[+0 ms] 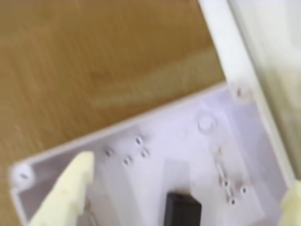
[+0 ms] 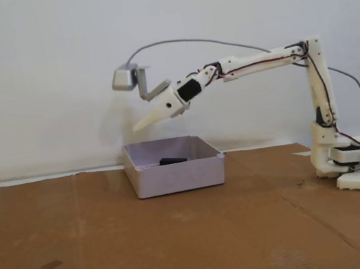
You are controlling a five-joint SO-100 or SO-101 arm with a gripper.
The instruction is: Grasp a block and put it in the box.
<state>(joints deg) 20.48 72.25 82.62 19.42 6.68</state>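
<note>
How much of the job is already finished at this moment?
Nearly all of it looks done: the black block lies inside the lavender box. In the fixed view the claw hangs above the box, and the wrist view shows nothing between its fingers. No other block is in view.

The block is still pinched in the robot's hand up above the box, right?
Not quite. The block is not in the hand; it lies inside the box. The fixed view shows it resting on the box floor, and the wrist view shows it there too, with the hand's fingers spread apart and empty. The hand is above the box, as you said.
</note>
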